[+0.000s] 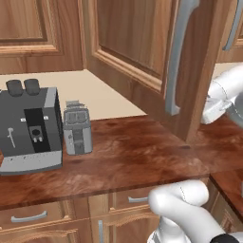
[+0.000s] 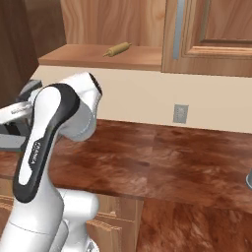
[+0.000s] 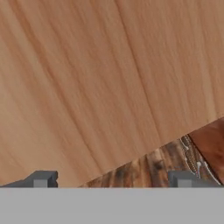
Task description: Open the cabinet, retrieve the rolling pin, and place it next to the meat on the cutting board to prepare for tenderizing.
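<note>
The cabinet door (image 1: 142, 42) stands swung open, its long grey handle (image 1: 176, 57) facing the left base view. Inside, the slim tan rolling pin (image 2: 117, 49) lies on the wooden shelf (image 2: 98, 56). My gripper (image 3: 113, 179) is open, with nothing between its dark fingertips (image 3: 41, 179). It looks closely at a plain wood panel (image 3: 96, 78), with a strip of counter below. My white hand (image 1: 217, 100) sits just right of the open door's edge. The meat and the cutting board are out of view.
A dark grey coffee machine and a small grey appliance (image 1: 77, 130) stand on the reddish-brown counter (image 1: 133, 152). A closed cabinet door (image 2: 211, 29) hangs right of the open shelf. A wall outlet (image 2: 180, 113) sits below it. Drawers (image 1: 28, 217) run under the counter.
</note>
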Robot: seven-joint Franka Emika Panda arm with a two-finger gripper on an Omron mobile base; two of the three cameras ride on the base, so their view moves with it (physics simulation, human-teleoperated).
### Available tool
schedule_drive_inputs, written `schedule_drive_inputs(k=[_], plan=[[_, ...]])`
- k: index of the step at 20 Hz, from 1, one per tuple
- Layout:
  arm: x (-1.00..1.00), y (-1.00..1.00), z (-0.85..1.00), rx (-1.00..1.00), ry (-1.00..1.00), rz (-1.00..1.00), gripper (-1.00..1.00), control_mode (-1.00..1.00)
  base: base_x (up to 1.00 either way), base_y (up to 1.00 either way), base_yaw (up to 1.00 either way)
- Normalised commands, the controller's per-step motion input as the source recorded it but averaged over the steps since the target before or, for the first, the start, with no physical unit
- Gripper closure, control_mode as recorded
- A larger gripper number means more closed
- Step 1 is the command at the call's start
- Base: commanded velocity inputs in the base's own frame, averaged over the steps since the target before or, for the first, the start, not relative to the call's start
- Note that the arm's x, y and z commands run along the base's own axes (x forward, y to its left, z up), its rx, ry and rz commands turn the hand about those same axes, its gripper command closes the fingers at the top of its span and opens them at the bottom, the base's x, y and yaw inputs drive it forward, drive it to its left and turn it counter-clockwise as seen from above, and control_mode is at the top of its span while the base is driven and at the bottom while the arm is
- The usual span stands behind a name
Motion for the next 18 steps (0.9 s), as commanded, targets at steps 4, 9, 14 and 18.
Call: schedule_drive_inputs(k=[4,9,14,18], plan=[[-0.5,0.77,0.03,-0.02,-0.03,-0.23,-1.0,-1.0,0.0,0.0,0.0],[-0.39,0.81,0.01,-0.03,-0.02,-0.25,-1.0,-1.0,0.0,0.0,0.0],[-0.18,0.93,0.0,-0.05,0.0,-0.26,-1.0,-1.0,0.0,0.0,0.0],[-0.02,0.86,0.0,-0.06,0.0,-0.25,-1.0,-1.0,0.0,0.0,0.0]])
